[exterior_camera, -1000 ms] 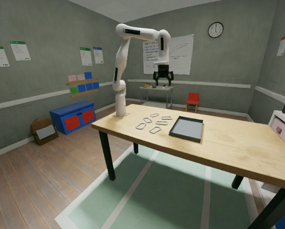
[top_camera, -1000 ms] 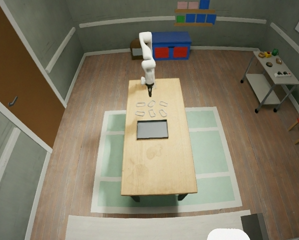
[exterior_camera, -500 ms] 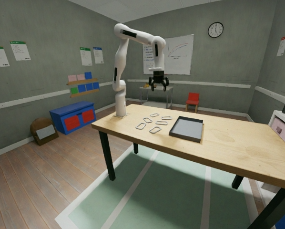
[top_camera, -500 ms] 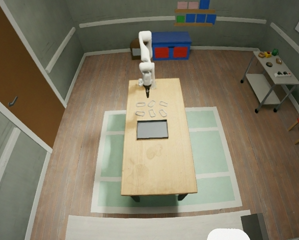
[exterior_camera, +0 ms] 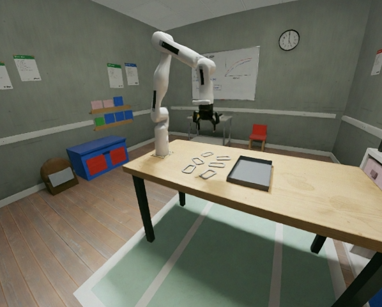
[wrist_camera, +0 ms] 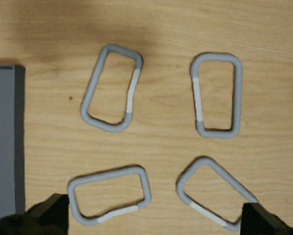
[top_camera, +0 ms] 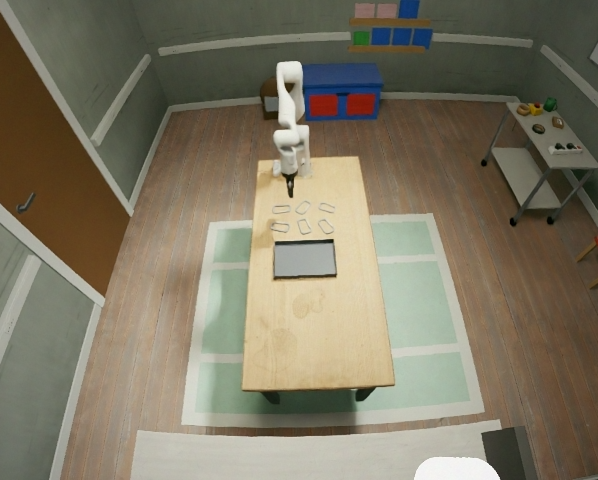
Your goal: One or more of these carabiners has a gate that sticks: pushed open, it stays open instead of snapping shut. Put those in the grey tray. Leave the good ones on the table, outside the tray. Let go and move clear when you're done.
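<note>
Six grey carabiners lie flat on the table [top_camera: 315, 351] [exterior_camera: 316, 185]. Four show in the wrist view: upper left [wrist_camera: 91, 88], upper right [wrist_camera: 238, 95], lower left [wrist_camera: 107, 174] and lower right [wrist_camera: 229, 180], partly behind a fingertip. Their pale gates look closed, spanning the gaps; whether any sticks cannot be told. The other two are outside the wrist view. The grey tray [top_camera: 304, 276] [exterior_camera: 248, 185] [wrist_camera: 20, 147] with black walls is empty. My gripper [top_camera: 290, 194] [exterior_camera: 206, 129] [wrist_camera: 155, 218] is open and empty, pointing down above the table on the robot-base side of the carabiners.
The arm's base stands at the table's far end in the top view. The tray's raised walls stand just beyond the carabiners, on the side away from the base. A trolley [top_camera: 521, 180] with small items stands apart from the table.
</note>
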Robot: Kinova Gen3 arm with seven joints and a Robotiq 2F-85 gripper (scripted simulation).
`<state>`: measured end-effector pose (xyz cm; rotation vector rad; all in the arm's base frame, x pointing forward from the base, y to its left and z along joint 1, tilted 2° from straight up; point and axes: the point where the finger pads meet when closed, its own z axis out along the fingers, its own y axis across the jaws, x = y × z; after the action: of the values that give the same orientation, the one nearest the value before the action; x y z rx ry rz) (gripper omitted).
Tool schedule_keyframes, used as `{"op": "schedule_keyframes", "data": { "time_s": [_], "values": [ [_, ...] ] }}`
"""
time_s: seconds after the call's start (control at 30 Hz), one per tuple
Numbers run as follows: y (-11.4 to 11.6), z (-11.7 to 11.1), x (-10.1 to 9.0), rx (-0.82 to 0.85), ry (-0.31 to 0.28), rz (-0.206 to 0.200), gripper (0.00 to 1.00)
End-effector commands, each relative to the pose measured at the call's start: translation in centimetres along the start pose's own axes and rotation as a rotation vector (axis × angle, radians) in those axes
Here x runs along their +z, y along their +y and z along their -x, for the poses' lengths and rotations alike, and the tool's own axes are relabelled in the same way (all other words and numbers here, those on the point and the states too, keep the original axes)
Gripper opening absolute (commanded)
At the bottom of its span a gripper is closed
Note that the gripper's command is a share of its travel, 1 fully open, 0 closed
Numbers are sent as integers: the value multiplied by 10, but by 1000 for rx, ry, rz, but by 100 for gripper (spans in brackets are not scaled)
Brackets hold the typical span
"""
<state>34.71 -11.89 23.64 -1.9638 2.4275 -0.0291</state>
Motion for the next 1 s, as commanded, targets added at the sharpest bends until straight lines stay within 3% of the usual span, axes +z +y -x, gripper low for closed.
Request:
{"op": "schedule_keyframes", "data": {
  "time_s": [0.0,0.47,0.5,0.97],
  "values": [
    [27,-27,43,1,0,-1,100],
    [27,-27,43,1,0,-1,100],
    [55,-55,87,2,0,-2,100],
    [55,-55,87,2,0,-2,100]
  ]
}}
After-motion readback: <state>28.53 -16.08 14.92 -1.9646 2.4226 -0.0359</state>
